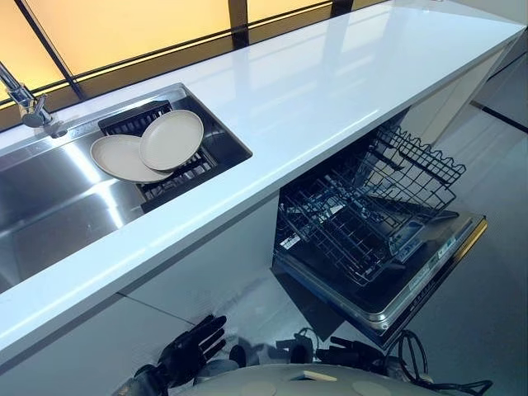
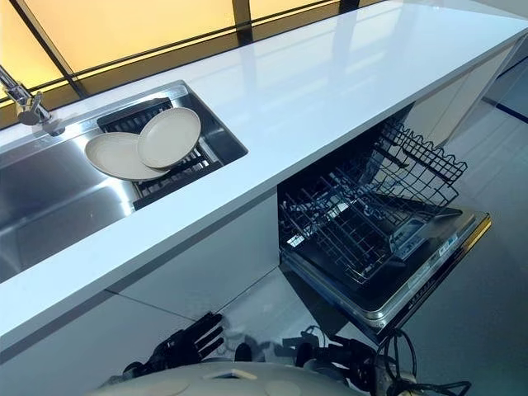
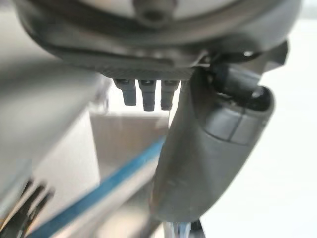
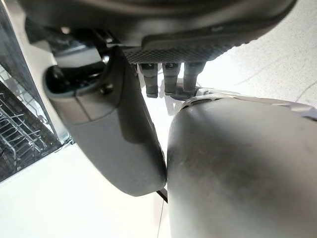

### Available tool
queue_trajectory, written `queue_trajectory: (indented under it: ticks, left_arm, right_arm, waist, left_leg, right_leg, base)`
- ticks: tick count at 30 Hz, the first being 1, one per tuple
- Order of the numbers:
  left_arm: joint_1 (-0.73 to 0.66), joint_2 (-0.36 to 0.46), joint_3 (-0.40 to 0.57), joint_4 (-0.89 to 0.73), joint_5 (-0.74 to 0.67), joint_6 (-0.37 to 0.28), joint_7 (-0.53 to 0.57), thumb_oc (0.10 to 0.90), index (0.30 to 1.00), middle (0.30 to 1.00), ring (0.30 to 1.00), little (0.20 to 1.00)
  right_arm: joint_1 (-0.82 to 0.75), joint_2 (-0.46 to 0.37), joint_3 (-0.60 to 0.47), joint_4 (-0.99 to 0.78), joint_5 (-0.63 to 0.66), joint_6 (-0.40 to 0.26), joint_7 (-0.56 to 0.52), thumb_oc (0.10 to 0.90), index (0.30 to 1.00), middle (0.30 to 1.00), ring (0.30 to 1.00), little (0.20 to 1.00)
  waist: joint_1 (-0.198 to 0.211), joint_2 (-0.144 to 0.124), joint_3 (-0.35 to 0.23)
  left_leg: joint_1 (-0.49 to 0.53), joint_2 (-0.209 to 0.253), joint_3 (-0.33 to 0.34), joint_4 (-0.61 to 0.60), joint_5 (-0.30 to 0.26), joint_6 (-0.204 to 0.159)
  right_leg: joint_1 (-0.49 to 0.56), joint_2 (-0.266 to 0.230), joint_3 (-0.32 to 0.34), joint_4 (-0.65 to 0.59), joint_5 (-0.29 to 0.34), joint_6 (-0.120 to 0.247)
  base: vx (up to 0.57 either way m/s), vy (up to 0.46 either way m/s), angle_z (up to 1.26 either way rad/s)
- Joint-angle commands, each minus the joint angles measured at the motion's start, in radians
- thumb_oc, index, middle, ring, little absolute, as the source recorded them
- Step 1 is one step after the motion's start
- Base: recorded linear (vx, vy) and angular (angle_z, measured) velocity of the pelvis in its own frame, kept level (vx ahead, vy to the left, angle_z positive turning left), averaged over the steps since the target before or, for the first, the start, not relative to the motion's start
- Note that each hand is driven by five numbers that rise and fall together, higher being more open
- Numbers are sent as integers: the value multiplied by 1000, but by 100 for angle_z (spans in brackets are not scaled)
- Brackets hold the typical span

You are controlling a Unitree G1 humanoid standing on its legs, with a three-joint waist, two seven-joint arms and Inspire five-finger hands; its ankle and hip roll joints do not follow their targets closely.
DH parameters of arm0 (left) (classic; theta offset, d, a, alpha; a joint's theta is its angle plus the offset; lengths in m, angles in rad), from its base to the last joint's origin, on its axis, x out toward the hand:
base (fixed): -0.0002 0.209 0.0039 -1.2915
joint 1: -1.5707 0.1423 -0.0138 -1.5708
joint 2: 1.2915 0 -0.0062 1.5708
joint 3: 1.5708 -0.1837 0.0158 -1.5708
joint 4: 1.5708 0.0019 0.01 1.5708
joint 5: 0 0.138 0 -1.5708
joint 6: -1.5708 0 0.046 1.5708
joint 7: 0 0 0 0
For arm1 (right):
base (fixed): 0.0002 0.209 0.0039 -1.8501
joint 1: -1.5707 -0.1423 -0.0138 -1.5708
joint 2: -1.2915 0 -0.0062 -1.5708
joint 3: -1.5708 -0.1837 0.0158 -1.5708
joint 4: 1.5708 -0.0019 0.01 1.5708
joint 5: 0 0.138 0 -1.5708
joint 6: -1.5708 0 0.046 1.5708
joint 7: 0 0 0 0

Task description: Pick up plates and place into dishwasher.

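- White countertop (image 1: 330, 82): a long glossy slab running from the near left to the far right, with a dark-framed, amber-lit window (image 1: 124, 29) along its far edge.
- Steel sink (image 1: 58, 206): recessed in the left part of the countertop; a metal tap (image 1: 29, 106) stands at its far rim. A dark ribbed drain rack (image 1: 186, 169) fills the sink's right end.
- Dishwasher (image 1: 388, 289): below the countertop on the right, door dropped flat and open; its dark wire lower rack (image 1: 363, 206) is pulled out over the door and holds no dishes. A strip of this rack also appears at the edge of the right wrist view.
- Two plates: a cream round plate (image 1: 171, 139) lies tilted on the drain rack, overlapping the right rim of a second cream plate (image 1: 118, 158) beside it on the left. Both are in the sink, well apart from either hand.
- Left hand (image 1: 191, 346): low at the near edge, in front of the white cabinet fronts, fingers spread and relaxed, holding nothing. Its wrist view shows fingertips extended toward blurred floor and cabinet.
- Right hand (image 2: 330, 356): low at the near edge, near the dishwasher door's near corner. Its wrist view shows thumb and straight fingers (image 4: 171, 79) over pale floor, nothing held.
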Motion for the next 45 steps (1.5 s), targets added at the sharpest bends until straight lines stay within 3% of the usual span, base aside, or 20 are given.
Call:
queue_trajectory:
  ticks: [1,5,10,14,15,16,20,22,25,29,32,33,35,37,41,45]
  left_arm:
    - [-108,-140,-24,-139,29,95,-425,800,900,900,900,900]
    - [-123,-162,-57,-283,101,85,-673,800,900,900,900,900]
    - [-163,-172,-157,-617,-33,116,-794,800,900,900,900,900]
    - [-238,-165,-248,-963,-348,160,-656,800,900,900,900,900]
    - [-248,-164,-260,-990,-396,146,-649,800,900,900,900,900]
    - [-275,-161,-278,-1087,-498,126,-576,800,900,900,900,900]
    - [-347,-138,-308,-1237,-711,-33,-443,800,900,900,900,900]
    - [-384,-120,-302,-1279,-738,-171,-345,800,900,900,900,900]
    - [-392,-108,-275,-1300,-633,-341,-241,800,900,900,900,900]
    - [-360,-24,-187,-1300,-418,-608,-132,800,900,900,900,900]
    - [-328,34,-118,-1303,-293,-743,-28,800,900,900,900,900]
    - [-301,76,-59,-1299,-173,-850,66,800,900,900,900,900]
    - [-262,128,31,-1295,24,-945,238,800,900,900,900,900]
    - [-252,146,65,-1293,119,-964,329,800,900,900,900,900]
    - [-237,190,155,-1287,508,-993,657,800,900,900,900,900]
    - [-218,262,228,-1245,901,-907,995,800,900,900,900,900]
  right_arm:
    - [-1,-20,7,17,-35,-3,36,800,900,900,900,900]
    - [-9,-24,2,40,-54,-26,53,800,900,900,900,900]
    - [-24,-20,16,63,-61,-50,61,800,900,900,900,900]
    - [-39,-20,49,75,-66,-47,51,800,900,900,900,900]
    - [-40,-18,55,75,-63,-47,48,800,900,900,900,900]
    - [-41,-15,66,73,-60,-43,42,800,900,900,900,900]
    - [-37,-1,99,64,-42,-35,16,800,900,900,900,900]
    - [-30,5,111,64,-29,-40,3,800,900,900,900,900]
    - [-23,7,117,67,-22,-49,-4,800,900,900,900,900]
    - [-6,0,117,62,0,-61,-14,800,900,900,900,900]
    - [8,-6,109,62,10,-69,-18,800,900,900,900,900]
    - [20,-8,99,63,18,-75,-20,800,900,900,900,900]
    - [36,-9,89,72,26,-88,-19,800,900,900,900,900]
    - [42,-7,87,73,28,-89,-20,800,900,900,900,900]
    - [50,-3,76,65,18,-80,-23,800,900,900,900,900]
    - [49,-5,84,43,4,-66,-22,800,900,900,900,900]
  waist:
    - [-5,5,4]
    - [-3,7,0]
    - [-6,6,0]
    - [-18,8,3]
    - [-20,8,4]
    - [-25,10,2]
    - [-42,14,-3]
    - [-48,17,-8]
    - [-47,19,-9]
    - [-28,21,-1]
    - [-13,25,1]
    - [-2,28,-2]
    - [14,34,-12]
    - [18,36,-17]
    - [28,36,-27]
    - [34,33,-29]
  left_leg:
    - [-15,-30,38,15,-95,3]
    - [-16,-25,35,0,-92,-1]
    - [-13,-28,39,15,-111,10]
    - [-10,-31,45,41,-134,23]
    - [-9,-31,45,41,-135,25]
    - [-3,-30,44,33,-135,27]
    - [12,-21,41,-3,-122,20]
    - [11,-18,38,-8,-119,14]
    - [12,-21,36,2,-121,11]
    - [-2,-39,15,66,-144,17]
    - [-6,-47,-1,80,-147,21]
    - [-6,-50,-13,75,-144,25]
    - [-1,-47,-27,41,-126,23]
    - [0,-42,-30,20,-112,19]
    - [-9,-32,-32,-1,-89,2]
    - [-20,-41,-32,39,-105,6]
  right_leg:
    - [2,33,-12,90,-124,39]
    - [-4,34,-6,80,-117,43]
    - [-9,38,17,82,-116,39]
    - [-11,44,44,91,-119,34]
    - [-10,46,48,92,-120,34]
    - [-9,49,52,93,-123,34]
    - [-2,57,48,94,-133,35]
    - [2,58,37,91,-138,34]
    - [8,56,27,88,-142,29]
    - [15,51,21,91,-145,14]
    - [20,49,16,92,-148,10]
    - [24,49,11,92,-152,9]
    - [29,50,0,94,-164,8]
    - [30,51,-5,96,-169,7]
    - [29,52,-24,97,-180,6]
    - [23,46,-23,103,-180,0]
  base:
    - [-44,-11,-1]
    - [-3,-1,-1]
    - [-5,-2,-11]
    - [7,7,-4]
    - [18,-1,-6]
    - [26,-6,-10]
    - [24,-12,-11]
    - [18,-15,-5]
    - [5,-4,4]
    - [-1,8,5]
    - [2,21,5]
    - [23,25,11]
    - [35,20,19]
    - [28,3,11]
    - [24,-5,23]
    - [4,10,17]
